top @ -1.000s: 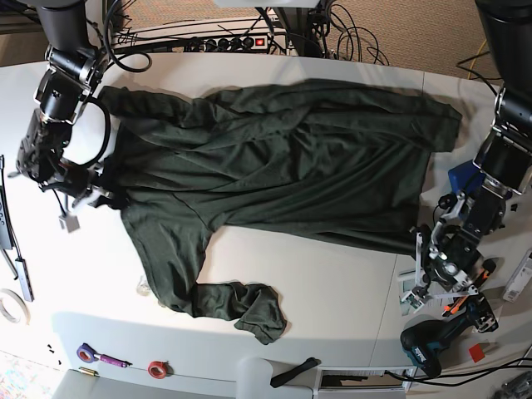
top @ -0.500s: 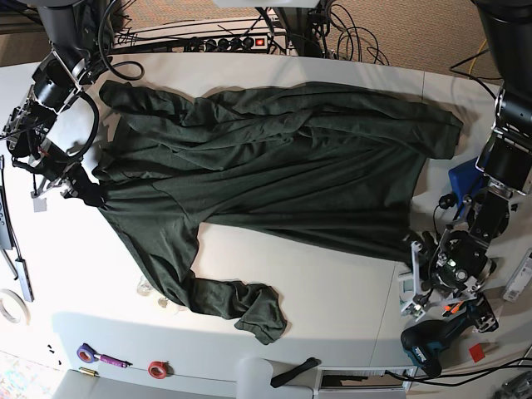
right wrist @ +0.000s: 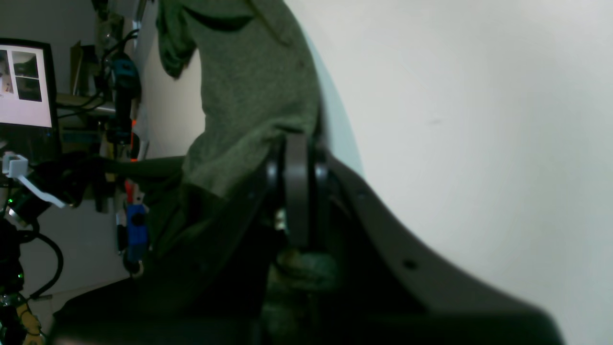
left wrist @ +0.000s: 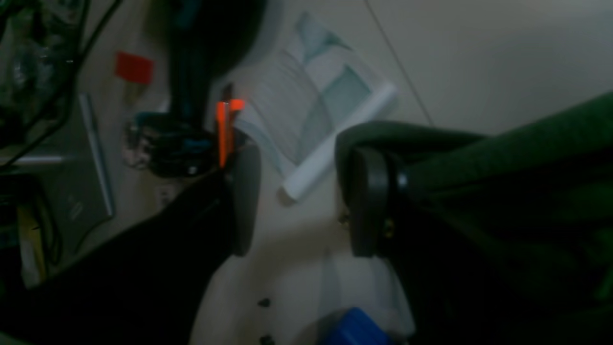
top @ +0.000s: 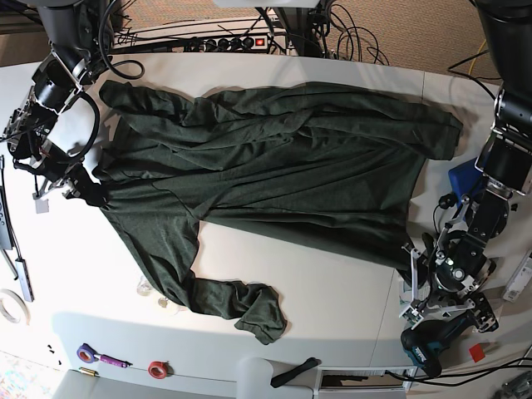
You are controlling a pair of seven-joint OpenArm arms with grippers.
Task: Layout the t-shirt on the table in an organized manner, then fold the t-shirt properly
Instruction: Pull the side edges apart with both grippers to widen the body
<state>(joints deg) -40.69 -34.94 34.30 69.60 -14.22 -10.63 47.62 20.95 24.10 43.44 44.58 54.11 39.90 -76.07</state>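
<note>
A: From the base view, where does the t-shirt (top: 274, 170) lie?

B: Spread across the table (top: 332, 291), wrinkled, with one sleeve bunched toward the near edge. The right gripper (top: 83, 189) sits at its left margin, its jaws shut on the cloth.

A: Does the right wrist view help?

B: Yes. There the jaws are pressed together on a fold of the green cloth, which rises from them over the white tabletop.

A: And the left gripper (left wrist: 299, 201)?

B: In the left wrist view its two dark fingers (left wrist: 366, 201) stand wide apart over bare table, only a fold of the shirt lapping round one finger into the gap, though the picture is dim. A blue block (left wrist: 357, 328) and a blurred white sheet (left wrist: 325, 115) show there.
</note>
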